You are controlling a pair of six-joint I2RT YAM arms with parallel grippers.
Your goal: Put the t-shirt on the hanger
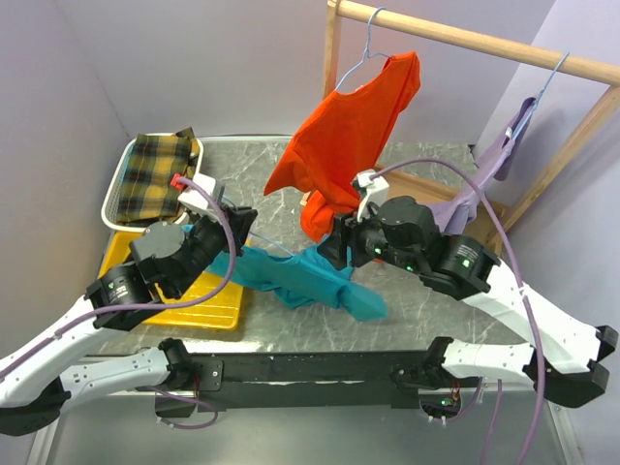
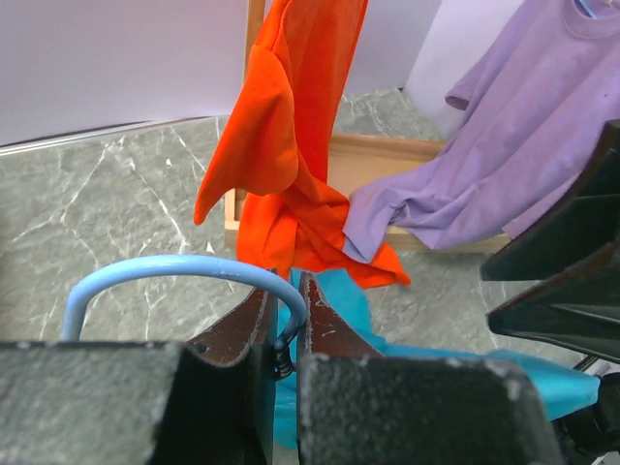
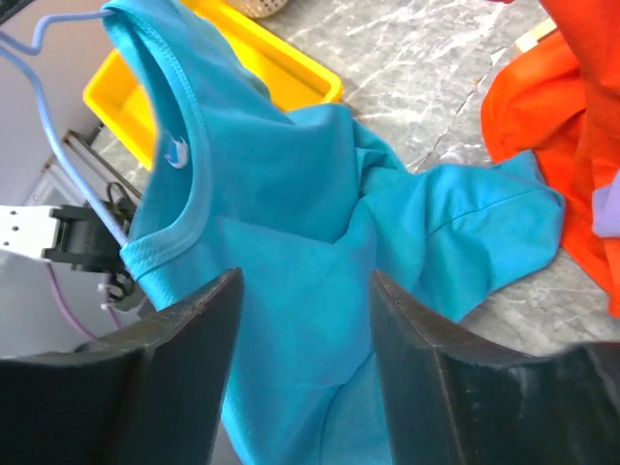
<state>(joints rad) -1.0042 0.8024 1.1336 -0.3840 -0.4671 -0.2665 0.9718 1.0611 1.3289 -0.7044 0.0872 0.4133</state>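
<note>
The teal t-shirt (image 1: 305,279) hangs bunched between the two arms above the marble table. My left gripper (image 1: 231,225) is shut on the twisted neck of the pale-blue wire hanger (image 2: 165,265), just below its curved hook, as the left wrist view (image 2: 288,295) shows. In the right wrist view the hanger's wire (image 3: 60,145) runs into the shirt's collar (image 3: 184,194). My right gripper (image 1: 336,250) is open, and its fingers (image 3: 199,320) stand either side of the teal cloth (image 3: 310,242). I cannot tell whether they touch it.
An orange shirt (image 1: 354,136) and a lilac shirt (image 1: 496,160) hang on wire hangers from a wooden rail (image 1: 484,41) at the back right. A yellow tray (image 1: 194,302) lies at the near left. Behind it, a white basket (image 1: 121,179) holds plaid cloth.
</note>
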